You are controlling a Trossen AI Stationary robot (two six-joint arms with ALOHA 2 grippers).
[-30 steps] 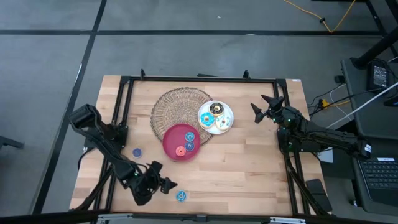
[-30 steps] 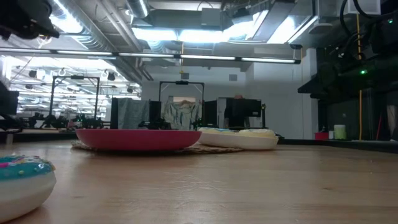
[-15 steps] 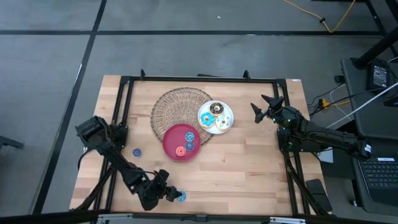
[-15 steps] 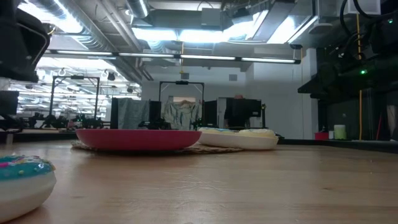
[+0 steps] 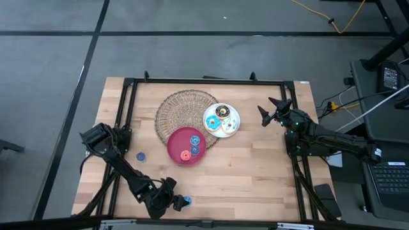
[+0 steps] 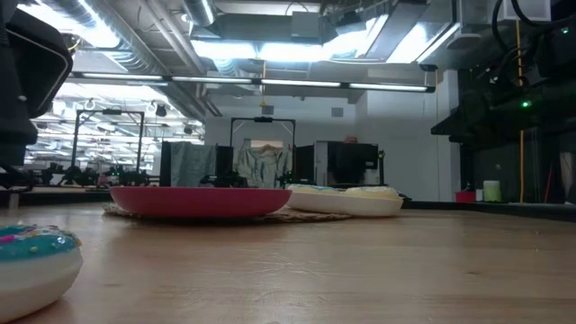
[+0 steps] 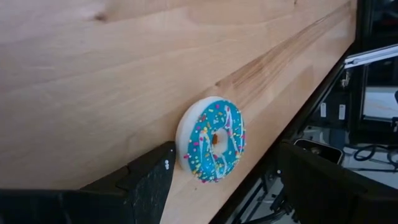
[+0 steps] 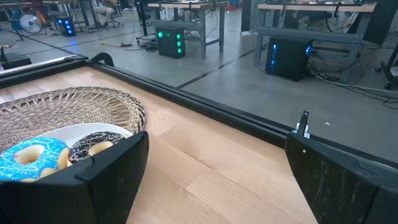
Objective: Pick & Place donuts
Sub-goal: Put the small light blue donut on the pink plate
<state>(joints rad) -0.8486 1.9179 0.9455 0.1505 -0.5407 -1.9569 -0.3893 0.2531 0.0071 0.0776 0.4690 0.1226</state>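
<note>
Donuts (image 5: 222,119) on white plate (image 5: 236,115)

a grey floor (image 5: 57,38) crossed by dark seams surrounds the wooden table (image 5: 255,172). a yellow cable (image 5: 339,22) trails across it. beyond, long ceiling lights (image 6: 261,49) glow over desks (image 8: 311,12) and computer towers (image 8: 292,56) lit blue and green.

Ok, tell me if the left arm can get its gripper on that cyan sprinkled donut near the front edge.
Probably yes. The left gripper is open and right beside the cyan sprinkled donut, which lies flat on bare table between its fingers in the wrist view. Nothing stands in the way; the table edge close by is the only constraint.
</note>
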